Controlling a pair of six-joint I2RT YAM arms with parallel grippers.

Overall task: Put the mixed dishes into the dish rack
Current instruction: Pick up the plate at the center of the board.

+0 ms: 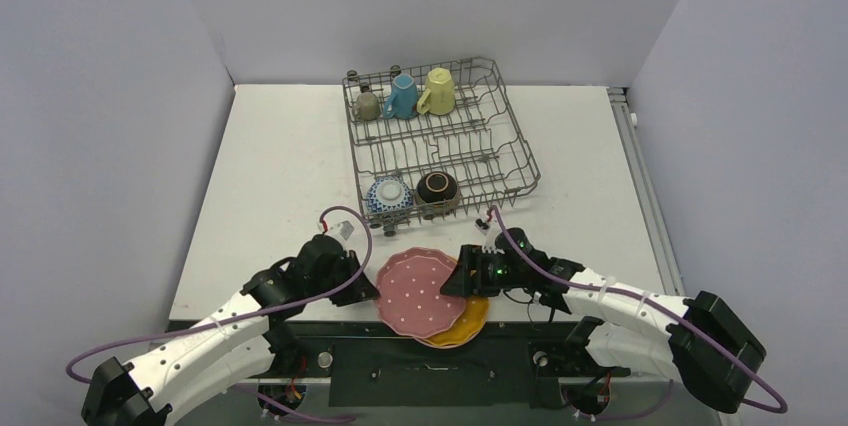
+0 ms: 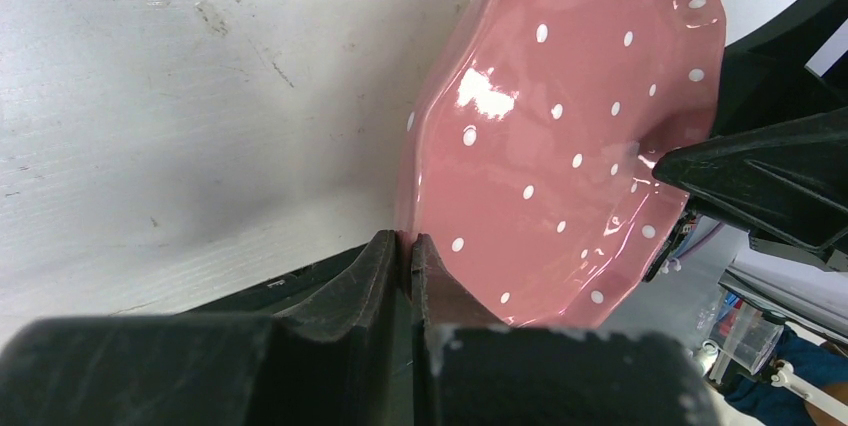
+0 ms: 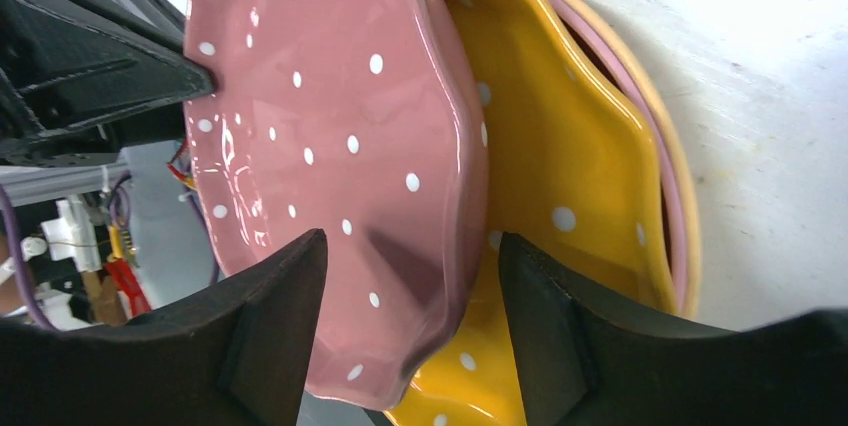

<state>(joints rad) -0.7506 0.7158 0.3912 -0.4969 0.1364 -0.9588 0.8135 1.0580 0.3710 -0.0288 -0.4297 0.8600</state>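
At the table's (image 1: 280,166) 6 o'clock edge the pink dotted plate (image 1: 420,289) sits tilted over an orange dotted plate (image 1: 468,324), and the right wrist view shows the rim of another plate (image 3: 688,226) under the orange one. The left gripper (image 2: 401,241) has its fingers pressed together on the pink plate's scalloped rim at the plate's 9 o'clock side, with only the rim's thickness between them. The right gripper (image 3: 410,238) is at the plate's 3 o'clock side; its fingers stand wide apart, one on each face of the rim, and a gap shows on the side toward the orange plate, so it grips nothing. The dish rack (image 1: 500,151) stands at the table's 12 o'clock. Along its far row are a grey-olive mug (image 1: 368,104), a blue mug (image 1: 402,96) and a yellow mug (image 1: 438,92). At its near end a blue-white bowl (image 1: 388,194) and a dark brown bowl (image 1: 437,189) sit side by side.
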